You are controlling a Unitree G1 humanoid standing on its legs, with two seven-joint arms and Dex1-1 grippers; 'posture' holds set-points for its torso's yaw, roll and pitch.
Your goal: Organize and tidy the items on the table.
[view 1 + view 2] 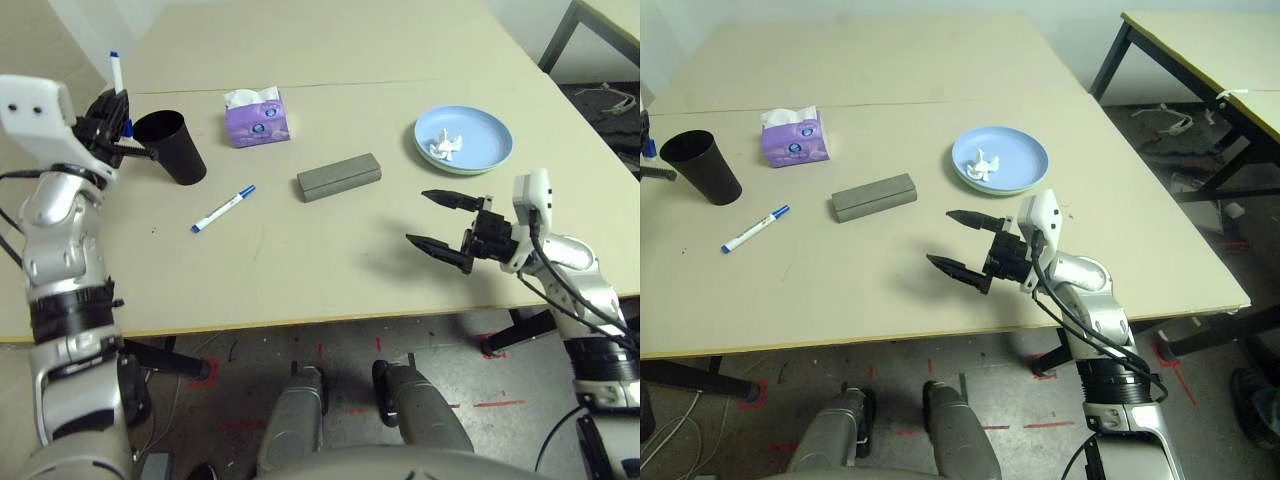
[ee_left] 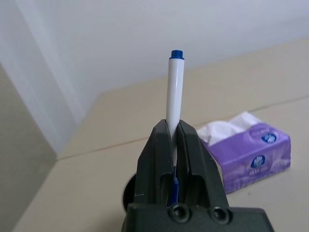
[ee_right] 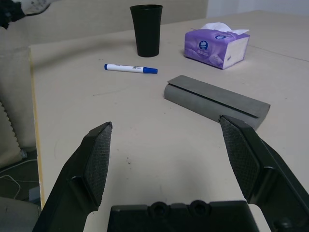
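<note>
My left gripper (image 1: 112, 108) is shut on a white blue-capped marker (image 2: 174, 92), held upright just left of the black tapered cup (image 1: 172, 146). A second marker (image 1: 223, 209) lies on the beige table (image 1: 320, 270) in front of the cup. The grey glasses case (image 1: 339, 177) lies at the middle, with the purple tissue box (image 1: 258, 117) behind it. A crumpled white tissue (image 1: 443, 146) rests on the blue plate (image 1: 490, 143), which sits on a green plate whose edge just shows. My right gripper (image 1: 438, 220) hovers open near the front right, empty. The sunglasses are out of view.
The table's seam (image 1: 400, 82) runs across behind the tissue box. A second table with dark legs (image 1: 1200, 60) stands to the right. Bare tabletop lies between the case and the front edge.
</note>
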